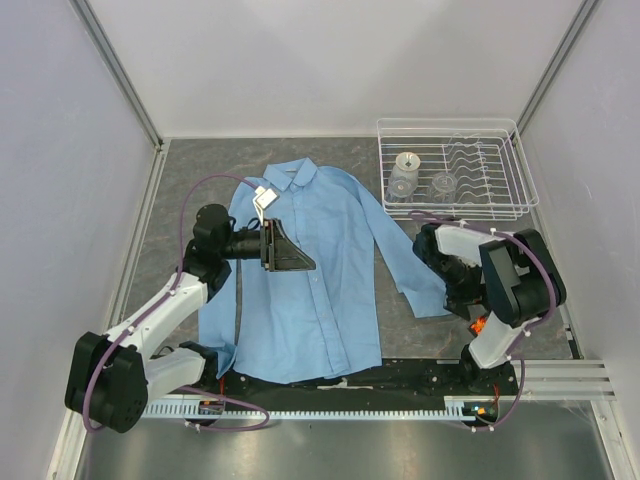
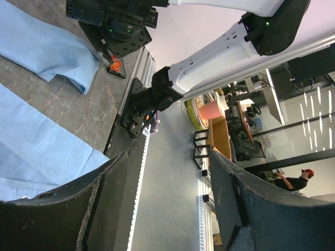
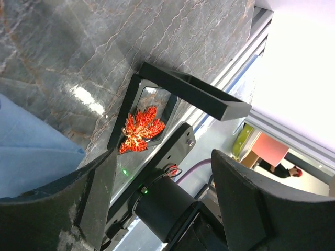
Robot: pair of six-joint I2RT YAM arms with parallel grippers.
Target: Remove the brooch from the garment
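Worktop [image 1: 180, 190]: grey marbled stone, walled in white on three sides, with a metal rail along the near edge. Bare strips lie left of the shirt and in front of the wire dish rack [image 1: 455, 214].

Shirt [image 1: 310, 280]: light blue, spread flat at centre, collar to the far side.

Left hand [image 1: 287, 250]: over the shirt's chest, fingers wide apart, nothing between them.

Right hand [image 3: 165, 167]: fingers spread wide, holding nothing.

Brooch [image 3: 141, 130]: off the cloth, on stone inside a black frame [image 3: 188, 89], near the sleeve end. Overhead it is only an orange speck; the right wrist view shows its leaf-like outline.
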